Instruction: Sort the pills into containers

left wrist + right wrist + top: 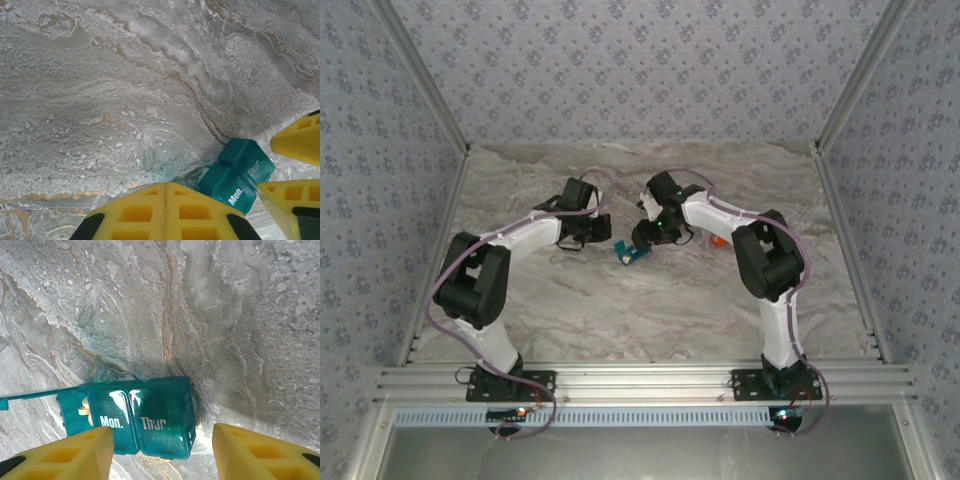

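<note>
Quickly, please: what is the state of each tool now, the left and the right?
Left tool: closed, holding nothing.
Right tool: open, over the teal pill box, not gripping it.

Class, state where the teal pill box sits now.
In the top view the pill box lies centrally on the table, at the tips of the right pincer, the left pincer just to its left.

The box (633, 253) is crowded: the left fingers (135, 212) sit pressed together just beside it, the right fingers (265, 450) stand apart right by it, and its lid (40, 395) sticks out sideways. A bottle (718, 241) sits by the right arm (765, 260). The desk (620, 320) in front is bare. Walls (380, 150) close three sides.
</note>
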### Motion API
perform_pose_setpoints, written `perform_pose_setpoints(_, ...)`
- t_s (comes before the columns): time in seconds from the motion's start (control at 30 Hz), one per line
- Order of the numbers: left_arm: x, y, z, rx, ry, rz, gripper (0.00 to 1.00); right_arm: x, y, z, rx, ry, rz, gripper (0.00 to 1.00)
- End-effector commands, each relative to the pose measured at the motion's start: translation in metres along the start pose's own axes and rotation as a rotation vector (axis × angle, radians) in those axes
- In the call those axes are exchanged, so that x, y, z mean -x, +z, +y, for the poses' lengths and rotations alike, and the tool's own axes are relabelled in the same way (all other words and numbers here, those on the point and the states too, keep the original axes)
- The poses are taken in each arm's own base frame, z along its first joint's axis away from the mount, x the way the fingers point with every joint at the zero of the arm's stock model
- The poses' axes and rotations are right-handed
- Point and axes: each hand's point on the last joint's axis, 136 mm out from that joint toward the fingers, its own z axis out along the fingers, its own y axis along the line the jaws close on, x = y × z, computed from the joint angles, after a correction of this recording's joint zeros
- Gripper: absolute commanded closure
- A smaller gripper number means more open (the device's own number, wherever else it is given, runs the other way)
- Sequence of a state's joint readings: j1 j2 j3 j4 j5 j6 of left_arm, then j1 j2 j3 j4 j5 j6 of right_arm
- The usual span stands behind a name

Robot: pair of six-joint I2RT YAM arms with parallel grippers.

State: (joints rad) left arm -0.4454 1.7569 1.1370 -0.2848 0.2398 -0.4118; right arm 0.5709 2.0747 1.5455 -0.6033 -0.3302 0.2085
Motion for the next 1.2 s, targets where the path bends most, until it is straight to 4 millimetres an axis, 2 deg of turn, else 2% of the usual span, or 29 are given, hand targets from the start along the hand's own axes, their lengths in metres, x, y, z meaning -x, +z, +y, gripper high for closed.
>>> perform_pose_setpoints(0.0, 0.006, -0.002, -0.007, -0.012, 0.020, 0.001, 1.00, 0.002, 0.005, -0.001, 0.011, 0.005, 0.021, 0.43)
perform_pose_setpoints(0.43, 0.003, 0.000, -0.007, -0.015, 0.020, 0.019, 1.00, -0.003, 0.015, -0.010, 0.004, 0.025, 0.040, 0.43)
perform_pose_setpoints(0.8, -0.007, 0.007, -0.023, -0.051, 0.042, 0.049, 1.00, -0.004, 0.016, -0.011, 0.002, 0.029, 0.041, 0.44)
perform_pose_setpoints(1.17, -0.017, 0.002, -0.042, -0.091, 0.061, 0.053, 1.00, -0.005, 0.018, -0.012, -0.002, 0.030, 0.043, 0.44)
